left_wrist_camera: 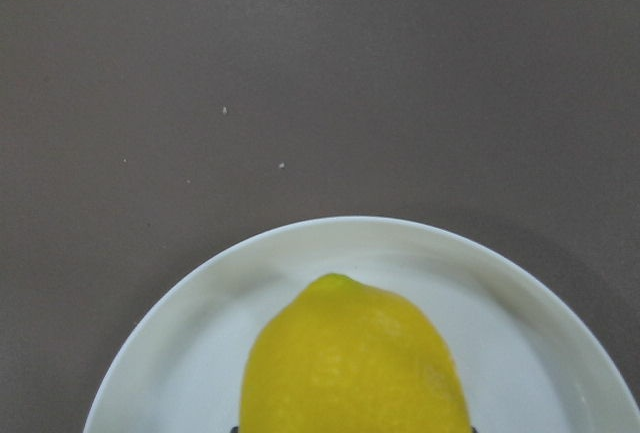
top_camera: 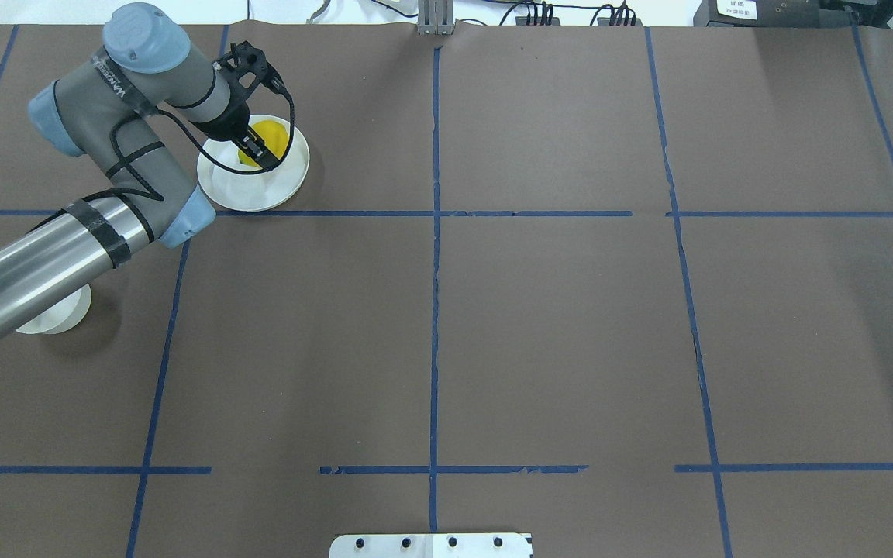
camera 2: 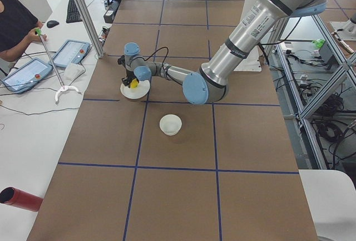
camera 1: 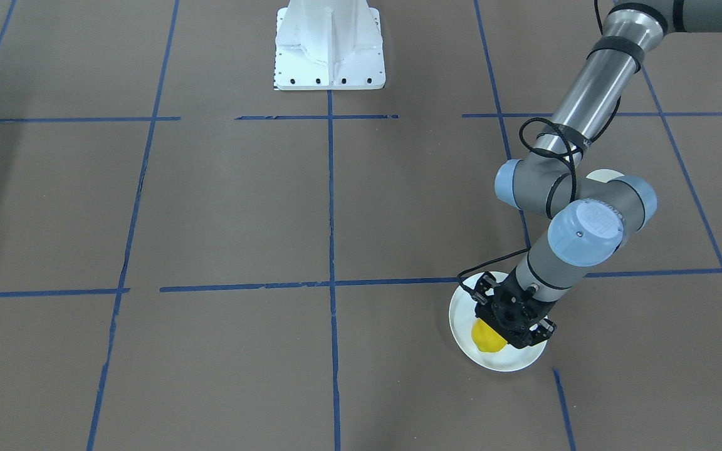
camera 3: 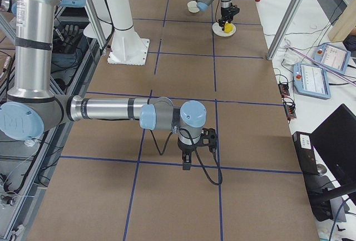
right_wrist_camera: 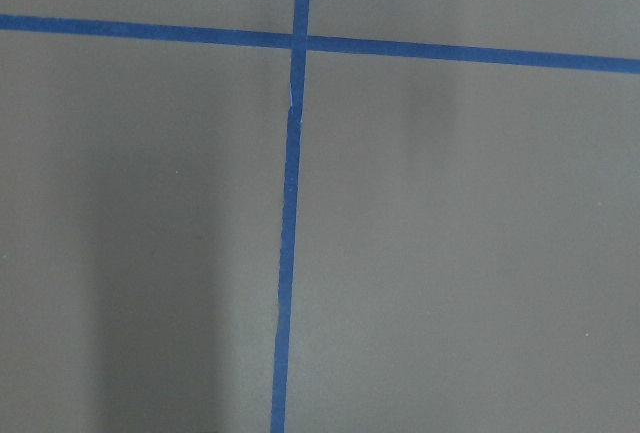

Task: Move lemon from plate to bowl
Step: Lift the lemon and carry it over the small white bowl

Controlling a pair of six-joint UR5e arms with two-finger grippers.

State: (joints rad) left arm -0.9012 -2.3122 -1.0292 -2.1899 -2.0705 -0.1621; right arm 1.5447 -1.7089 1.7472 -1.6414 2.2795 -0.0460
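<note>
Brown table [top_camera: 539, 325], smooth yellow lemon [left_wrist_camera: 355, 363] (pointed tip) on white plate [left_wrist_camera: 185, 303]

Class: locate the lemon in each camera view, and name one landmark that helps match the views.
Front-facing: lemon lower right.
Overhead: lemon upper left.
Exterior left: lemon left of centre, upper half.
Exterior right: lemon top, right of centre.
Left wrist: lemon bottom centre.
Right wrist: not in it.
Landmark: the white plate under it.

A brown table [top_camera: 570, 333] crossed by blue tape lines [top_camera: 434, 310] fills the overhead view; in the left side view, a tablet [camera 2: 69, 53] lies at upper left near a person in black [camera 2: 14, 21]; a red cylinder [camera 2: 19, 198] lies at lower left.
</note>
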